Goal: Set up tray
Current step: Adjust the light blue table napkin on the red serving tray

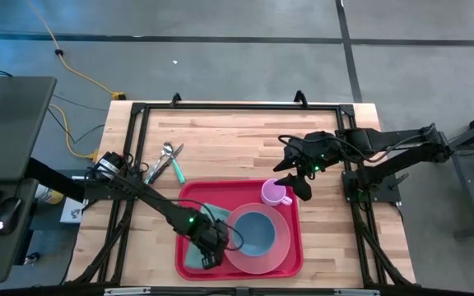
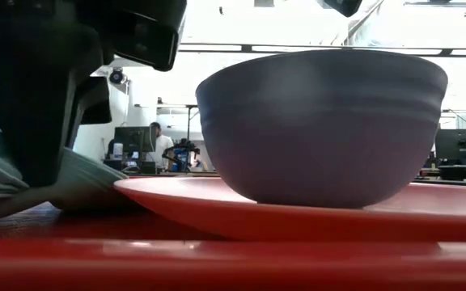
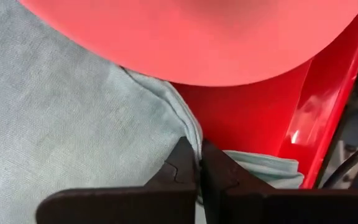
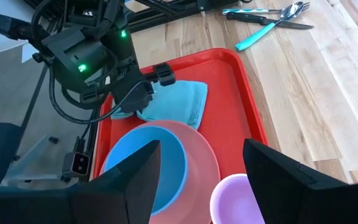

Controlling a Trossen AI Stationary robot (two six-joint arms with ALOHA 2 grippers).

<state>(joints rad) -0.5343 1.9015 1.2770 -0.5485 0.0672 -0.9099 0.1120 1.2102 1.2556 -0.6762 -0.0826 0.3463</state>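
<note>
While the left claw [image 3: 199,171] pinches the teal cloth [image 1: 197,238] at the tray's [image 1: 293,205] left edge, tugging could shift the pink plate [image 1: 280,247]; the right claw [image 1: 293,177] hovers spread.

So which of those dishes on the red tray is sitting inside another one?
The blue bowl: it sits on the pink plate. The purple cup stands apart, directly on the tray.
</note>
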